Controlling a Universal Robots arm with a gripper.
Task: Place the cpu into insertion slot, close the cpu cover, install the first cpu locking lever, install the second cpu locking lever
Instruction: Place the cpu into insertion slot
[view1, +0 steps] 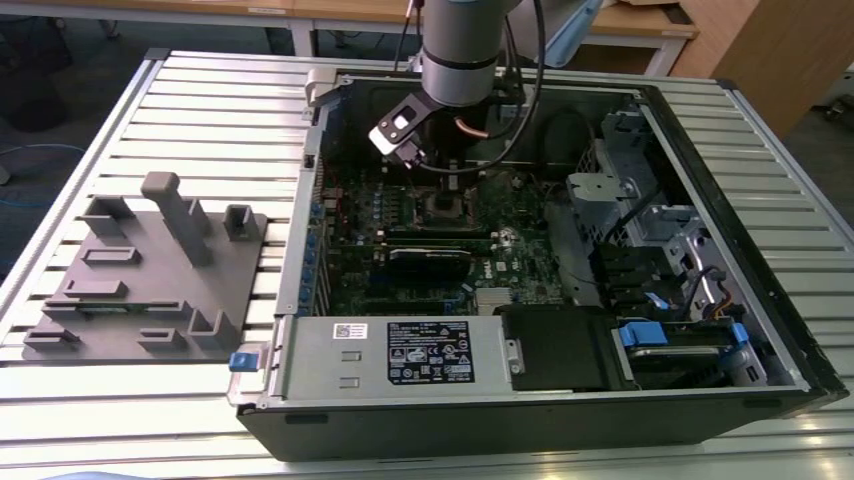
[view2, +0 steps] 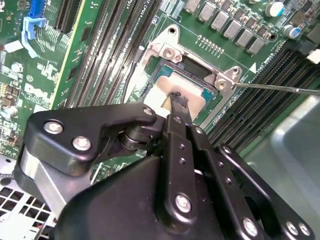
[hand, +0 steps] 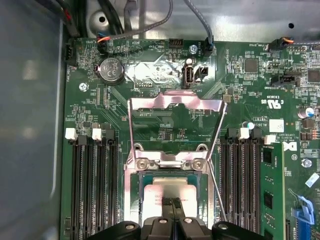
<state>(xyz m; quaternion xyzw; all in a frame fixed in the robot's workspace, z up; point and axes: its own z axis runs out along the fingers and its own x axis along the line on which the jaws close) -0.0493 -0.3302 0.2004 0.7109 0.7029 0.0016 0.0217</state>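
Your tool (hand: 172, 202), pinched shut & empty, hovers over the cpu (hand: 170, 186): prob. light, stiff, fragile, so grip edges only.

Grey fixture block (view1: 147, 280) — on slatted table (view1: 214, 100)

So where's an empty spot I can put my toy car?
In the exterior view, the ribbed table is bare above the grey block and below the computer case. Inside the case it's crowded, especially around the cpu under the fingers.

Pale cpu (hand: 167, 186) in insertion slot (hand: 172, 162)
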